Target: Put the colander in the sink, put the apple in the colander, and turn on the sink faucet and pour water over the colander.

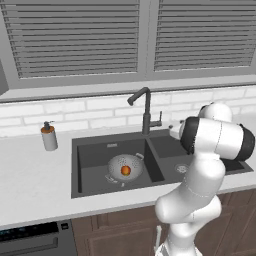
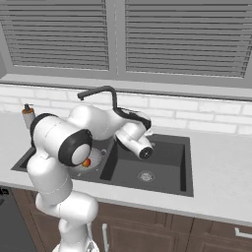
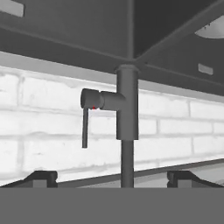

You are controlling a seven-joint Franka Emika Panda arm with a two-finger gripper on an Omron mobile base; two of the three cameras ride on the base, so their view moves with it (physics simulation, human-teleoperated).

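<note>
The silvery colander (image 1: 125,165) sits in the left basin of the dark sink (image 1: 75,170), and the red-orange apple (image 1: 126,171) lies inside it. From the right base view the arm half hides the colander (image 2: 95,156) and apple (image 2: 86,162). The sink faucet (image 1: 146,112) rises behind the divider with its spout hooked to the left. No water shows at the spout. My gripper (image 3: 112,177) is open and faces the faucet's stem (image 3: 127,109) at close range. The side lever (image 3: 85,127) stands left of the stem in this rolled hand view. Nothing is between the fingers (image 3: 41,177).
A small grey soap dispenser (image 1: 49,136) stands on the counter left of the sink. The right basin, with its round drain (image 2: 145,175), lies under my hand. White brick wall and a window sill run close behind the faucet.
</note>
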